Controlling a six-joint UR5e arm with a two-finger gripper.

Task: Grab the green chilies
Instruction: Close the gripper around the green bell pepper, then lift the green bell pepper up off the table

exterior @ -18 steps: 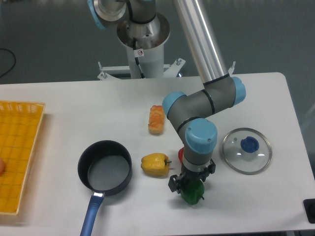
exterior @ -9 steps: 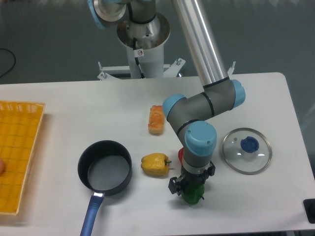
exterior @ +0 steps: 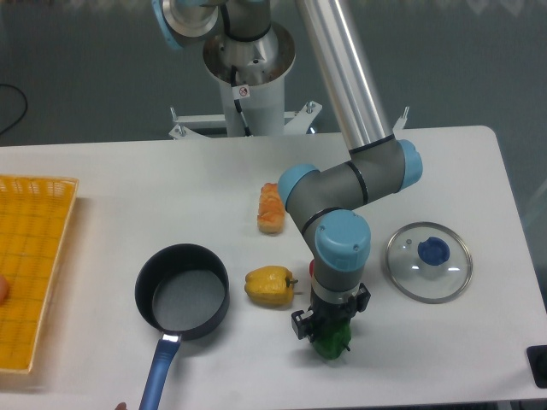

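Since the earlier frame, the arm's wrist and the gripper point(exterior: 329, 329) have shifted a little to the left and nearer, and the green chilies point(exterior: 332, 342) moved with them. From left to right there are the yellow basket point(exterior: 32, 265), the dark pot point(exterior: 182, 292) with its blue handle, the yellow bell pepper point(exterior: 269, 286) just left of the gripper, the bread roll point(exterior: 270, 207) farther away, and the glass lid point(exterior: 427, 262) at the right. The gripper is closed on the green chilies at the near edge of the table point(exterior: 128, 184), but the wrist hides most of them, so I cannot tell their pointing or long axis, and a red bell pepper point(exterior: 313, 268) shows only as a sliver behind the wrist.
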